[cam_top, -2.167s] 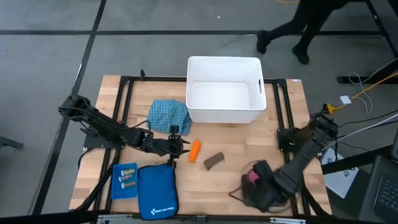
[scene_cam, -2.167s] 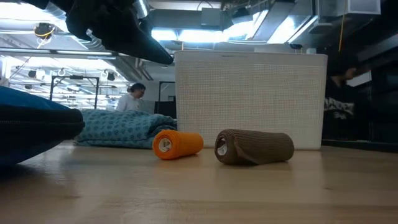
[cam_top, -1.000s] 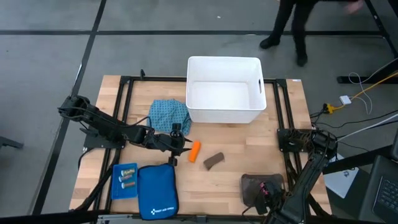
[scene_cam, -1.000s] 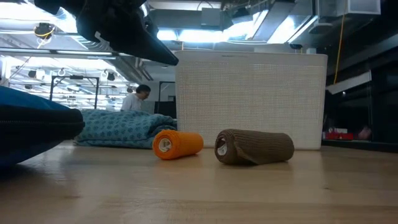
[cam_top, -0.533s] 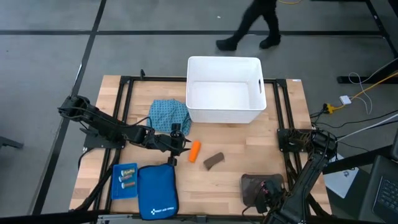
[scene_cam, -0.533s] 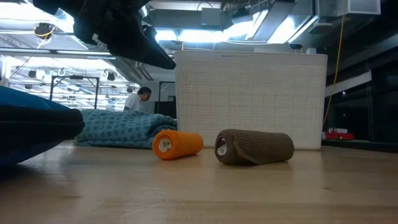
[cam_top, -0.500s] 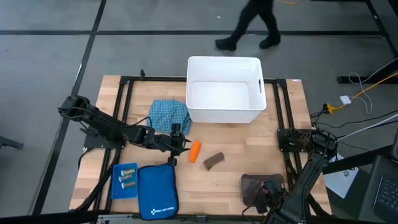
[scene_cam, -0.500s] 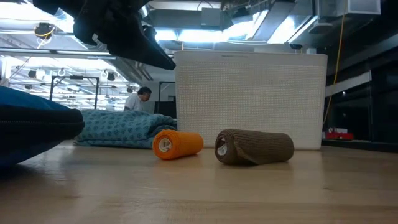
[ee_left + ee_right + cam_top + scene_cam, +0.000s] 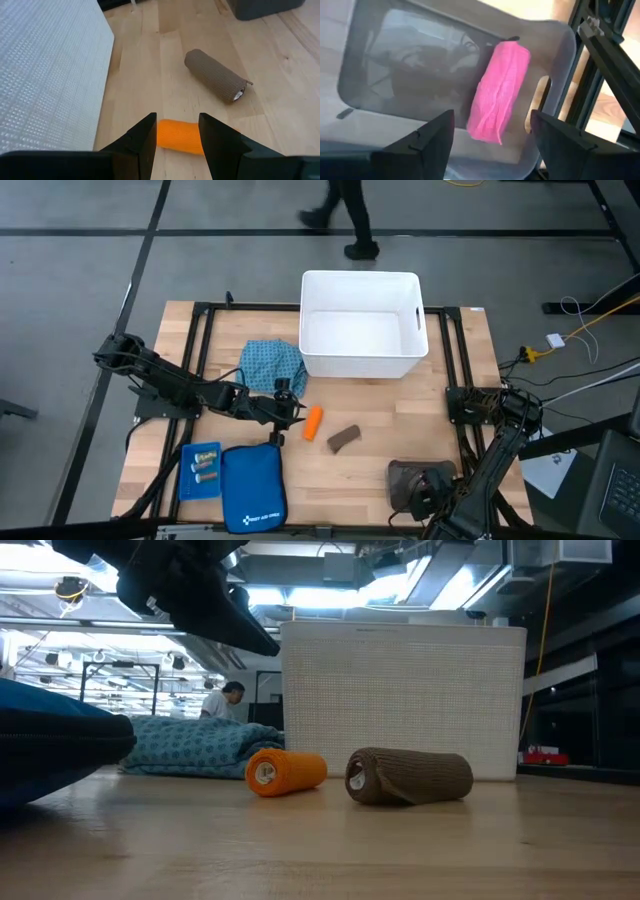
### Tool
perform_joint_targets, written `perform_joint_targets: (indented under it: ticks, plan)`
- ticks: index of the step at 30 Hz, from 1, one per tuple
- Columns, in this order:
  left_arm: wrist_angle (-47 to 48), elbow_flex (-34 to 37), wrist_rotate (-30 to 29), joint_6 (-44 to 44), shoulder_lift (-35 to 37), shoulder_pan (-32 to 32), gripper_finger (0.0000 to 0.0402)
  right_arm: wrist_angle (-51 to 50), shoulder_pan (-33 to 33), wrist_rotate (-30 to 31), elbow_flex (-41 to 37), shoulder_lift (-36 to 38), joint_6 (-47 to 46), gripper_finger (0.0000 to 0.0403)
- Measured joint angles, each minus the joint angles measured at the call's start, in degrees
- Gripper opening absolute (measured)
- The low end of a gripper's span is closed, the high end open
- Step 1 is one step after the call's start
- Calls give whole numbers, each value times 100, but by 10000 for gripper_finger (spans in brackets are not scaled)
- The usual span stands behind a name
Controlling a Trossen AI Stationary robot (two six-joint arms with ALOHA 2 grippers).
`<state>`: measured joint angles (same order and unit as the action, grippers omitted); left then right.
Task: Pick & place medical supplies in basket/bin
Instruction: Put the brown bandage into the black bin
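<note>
**Medical supplies: soft rolls waiting to be gripped, bin empty**

The medical supplies lie spread across the wooden table point(image 9: 400, 430). Far left, near the front edge, small yellowish vials point(image 9: 204, 470) sit on a blue tray, beside the large blue zip pouch point(image 9: 252, 490). They look tiny and hard, likely to slip or roll, so they call for a careful pinch across the body.

The teal cloth bundle point(image 9: 271, 365) rests against the left wall of the white bin point(image 9: 360, 325). It looks soft and floppy; a deep bite into a fold should hold best.

The left gripper point(image 9: 175, 137) hovers with its fingers apart, above and to the left of the orange roll point(image 9: 180, 136). That roll lies on its side near the middle, just in front of the bin. It seems light, springy and slightly grippy; closing across its middle should hold without crushing.

Just right of it lies a brown roll point(image 9: 343, 439), similar in feel by its woven look.

At the near right, the right gripper point(image 9: 490, 135) hangs spread open over a dark tray point(image 9: 380, 65) holding the pink roll point(image 9: 500, 90), again soft, best taken across its width.
</note>
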<state>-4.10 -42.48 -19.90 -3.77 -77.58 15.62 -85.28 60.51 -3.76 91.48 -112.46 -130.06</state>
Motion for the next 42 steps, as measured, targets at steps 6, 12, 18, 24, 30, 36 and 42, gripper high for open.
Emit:
perform_joint_targets:
  ticks: [6, 12, 18, 24, 30, 36, 42]
  plan:
    - [5, 0, -15, 13, 1, 2, 143, -25, -181, 569, 0, 0, 79, 245]
    - [-133, 0, -66, -119, 0, 2, 143, -21, -422, 1583, 0, 0, 368, 236]
    - [-196, 0, -66, -153, 2, 2, 143, 1, -672, 2296, 0, 0, 894, 239]
    - [-199, 0, -87, -153, 1, 2, 143, 64, -988, 2773, 0, 2, 1892, 240]
    - [-214, 0, -258, -146, 0, 0, 143, 312, -1569, 2862, 0, 2, 4411, 240]
    - [-212, 0, -264, 10, 0, 2, 143, 561, -2340, 3340, 0, 3, 7279, 240]
    - [-167, 0, -293, 268, 1, 2, 143, 1146, -3053, 3461, 0, 4, 9843, 240]
